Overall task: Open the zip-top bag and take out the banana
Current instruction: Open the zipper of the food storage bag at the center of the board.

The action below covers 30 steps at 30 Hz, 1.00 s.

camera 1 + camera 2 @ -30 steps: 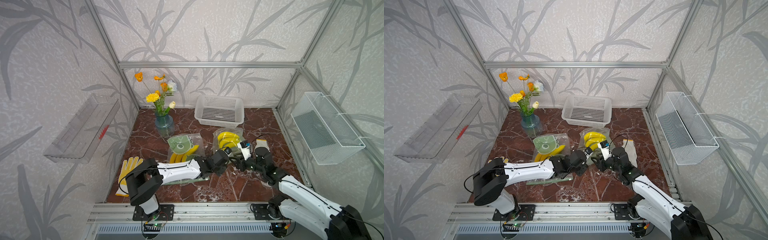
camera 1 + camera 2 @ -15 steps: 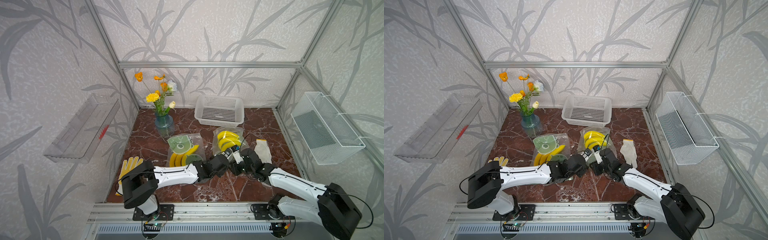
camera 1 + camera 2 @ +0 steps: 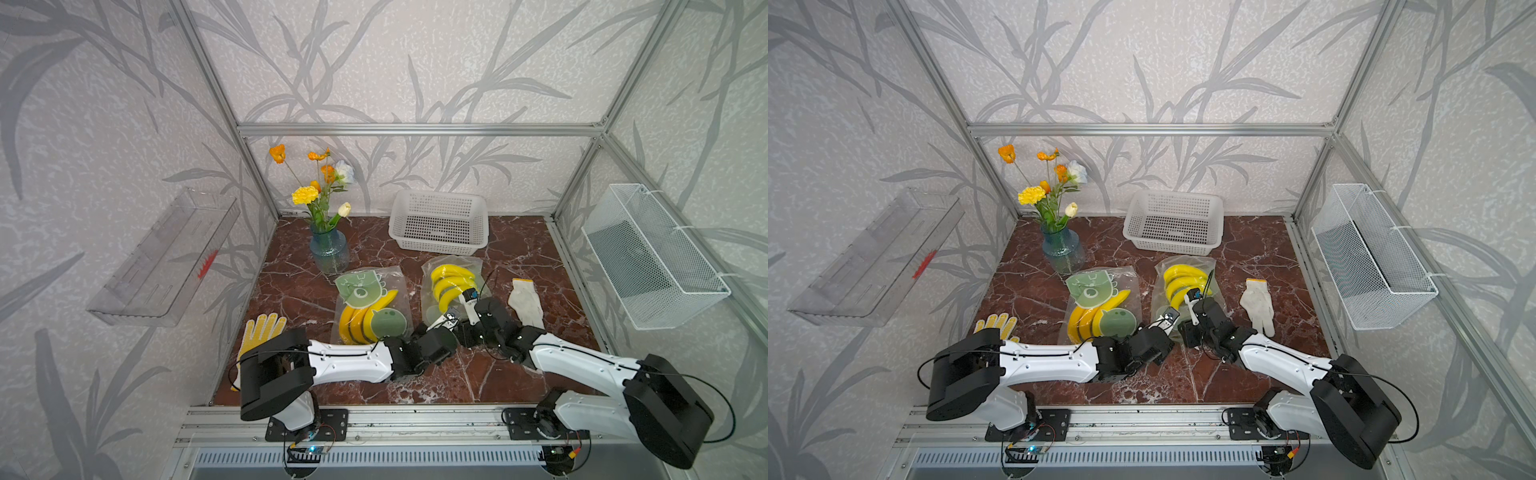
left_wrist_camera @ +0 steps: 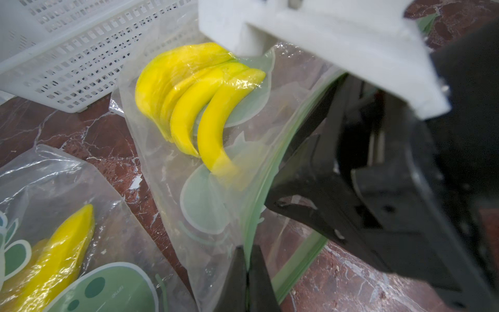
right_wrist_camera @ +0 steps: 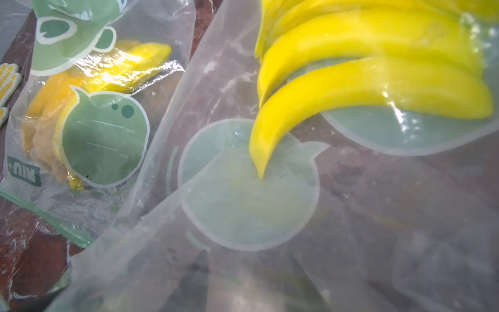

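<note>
**Zip-top bag (image 3: 432, 309): mouth at my jaws, banana bunch (image 3: 451, 282) behind it**

Bag lies R of centre on the worktop (image 3: 519, 257). Its long axis runs front-to-back, w/ the green zip end toward the front edge, where both my grippers meet. Banana bunch sits in the far half, i.e. toward the back edge from my jaws, w/ the curved tips pointing back at me.

L gripper (image 4: 247, 254) is closed tight, pinching one plastic lip at the mouth. R gripper (image 3: 460, 331) sits at the zip, just beside L. It stands partly open and isn't pinching the other lip; its wrist view shows film & fruit.

Judgement: R lines up better w/ the bunch, so R reaches in between the parted lips and L anchors.
</note>
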Available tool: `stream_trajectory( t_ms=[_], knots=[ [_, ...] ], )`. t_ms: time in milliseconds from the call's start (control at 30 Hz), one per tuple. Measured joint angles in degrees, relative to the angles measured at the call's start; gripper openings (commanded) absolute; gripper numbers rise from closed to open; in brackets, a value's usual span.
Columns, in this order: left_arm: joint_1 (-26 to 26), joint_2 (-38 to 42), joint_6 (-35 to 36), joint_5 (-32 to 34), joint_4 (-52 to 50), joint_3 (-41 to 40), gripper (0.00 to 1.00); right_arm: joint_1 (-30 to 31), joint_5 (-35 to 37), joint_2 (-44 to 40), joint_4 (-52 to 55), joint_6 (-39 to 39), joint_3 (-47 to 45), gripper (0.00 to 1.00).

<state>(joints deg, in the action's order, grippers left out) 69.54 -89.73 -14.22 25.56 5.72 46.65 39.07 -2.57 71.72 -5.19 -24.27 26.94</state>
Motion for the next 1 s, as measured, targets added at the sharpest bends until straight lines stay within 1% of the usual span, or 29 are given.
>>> stream_trajectory(
  t_ms=[100,233,300,467,633,700,867,1000],
  knots=[
    [-0.02,-0.74,-0.74,0.52,0.04,0.02,0.00,0.00,0.50,4.09,-4.13,-1.11,-0.02,0.62],
    [-0.02,-1.86,-1.31,0.42,-0.02,0.22,0.00,0.00,1.84,8.26,-8.17,-2.69,-0.04,0.70],
    [-0.02,-2.14,-1.55,0.22,-0.02,0.44,0.00,0.00,2.56,9.57,-9.92,-3.26,-0.04,0.72],
    [-0.35,-2.29,-2.62,-0.20,0.44,0.85,0.00,0.00,3.58,10.91,-14.49,-4.20,-0.13,0.73],
    [-2.49,-2.12,-4.81,-2.12,1.14,0.55,0.00,0.00,3.54,10.95,-19.10,-4.68,-1.01,0.73],
    [-3.48,-1.42,-5.73,-3.19,1.70,-0.44,0.00,0.00,3.34,10.95,-19.93,-4.59,-1.22,0.72],
    [-5.84,-0.11,-8.04,-5.60,2.56,-2.34,0.00,0.00,1.88,10.97,-20.09,-3.28,-1.18,0.67],
    [-7.61,0.79,-10.62,-7.30,3.93,-3.30,0.00,-0.02,1.16,11.72,-19.85,-2.89,-0.68,0.66]
  ],
)
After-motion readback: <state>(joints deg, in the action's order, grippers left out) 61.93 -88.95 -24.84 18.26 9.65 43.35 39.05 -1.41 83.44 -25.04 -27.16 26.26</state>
